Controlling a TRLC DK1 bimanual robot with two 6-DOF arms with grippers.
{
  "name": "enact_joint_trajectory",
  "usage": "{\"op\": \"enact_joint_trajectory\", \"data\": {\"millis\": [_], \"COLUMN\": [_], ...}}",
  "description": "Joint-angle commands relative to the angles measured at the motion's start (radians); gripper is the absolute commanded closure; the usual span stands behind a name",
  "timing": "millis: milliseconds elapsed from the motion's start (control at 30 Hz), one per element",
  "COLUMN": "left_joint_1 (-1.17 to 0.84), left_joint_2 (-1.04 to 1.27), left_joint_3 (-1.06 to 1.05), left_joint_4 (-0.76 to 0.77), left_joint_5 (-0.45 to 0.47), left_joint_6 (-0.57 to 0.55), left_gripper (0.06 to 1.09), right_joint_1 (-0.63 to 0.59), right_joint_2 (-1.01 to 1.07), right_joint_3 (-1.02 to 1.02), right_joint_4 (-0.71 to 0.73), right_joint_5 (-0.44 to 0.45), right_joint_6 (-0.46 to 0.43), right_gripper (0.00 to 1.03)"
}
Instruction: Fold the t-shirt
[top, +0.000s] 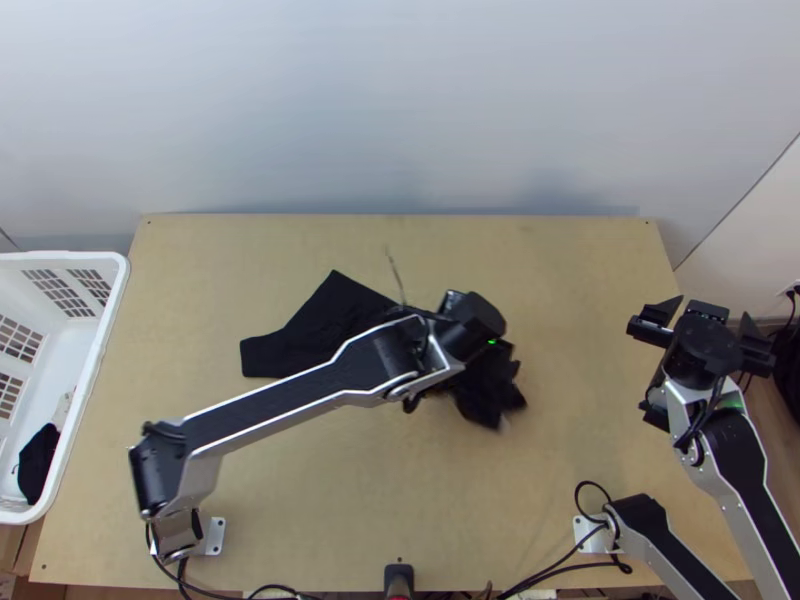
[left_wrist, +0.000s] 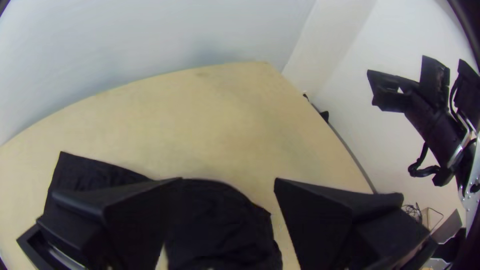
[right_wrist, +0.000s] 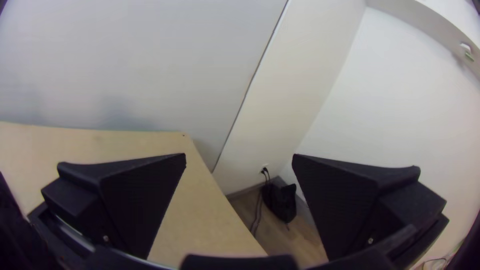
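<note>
Black cloth t-shirt (top: 330, 315): it is lying on the table under the left arm's forearm and to the left of the left gripper (top: 474, 325), with its outer part spreading fairly flat into a pointed corner and a blunt, straight-ended strip; from here I can't tell how the covered part is folded.
Left gripper's fingers: they are standing spread wide, pinching nothing that I can make out, and more of the black shirt is showing in the gap between them in the left wrist view.
Right gripper (top: 712, 308): it is hanging raised out by the table's right edge, well apart from the shirt, its two broad flat black fingers standing wide open with nothing between them.
Light wooden table (top: 580, 300): its bare right part is stretching between the two grippers.
White plastic basket with slotted sides (top: 120, 300): it is sitting well to the left of the left gripper, at the table's left edge, and a small black cloth (top: 38, 463) is lying inside.
Black bag (right_wrist: 282, 200): it is resting on the floor beyond the right gripper, near the wall.
</note>
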Motion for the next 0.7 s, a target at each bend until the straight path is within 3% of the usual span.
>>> {"op": "enact_joint_trajectory", "data": {"millis": [0,133,333,433,667], "left_joint_1": [-0.002,0.1,0.271,0.328,0.4], "left_joint_2": [0.039,-0.002,-0.083,-0.139,-0.172], "left_joint_3": [0.122,0.156,0.066,-0.046,-0.212], "left_joint_4": [-0.058,-0.181,-0.365,-0.371,-0.435], "left_joint_5": [0.005,0.006,0.006,0.006,0.008], "left_joint_6": [0.007,0.018,0.061,0.068,0.096], "left_gripper": [0.1,0.1,0.1,0.1,0.1], "right_joint_1": [-0.003,0.057,0.196,0.299,0.475], "right_joint_2": [0.003,0.022,0.094,0.12,0.152], "right_joint_3": [-0.003,0.025,0.103,0.106,0.081], "right_joint_4": [-0.011,-0.053,-0.335,-0.409,-0.433], "right_joint_5": [-0.04,-0.12,-0.404,-0.499,-0.611], "right_joint_6": [0.069,0.119,0.368,0.403,0.452], "right_gripper": [0.04,0.04,0.04,0.05,0.12]}}
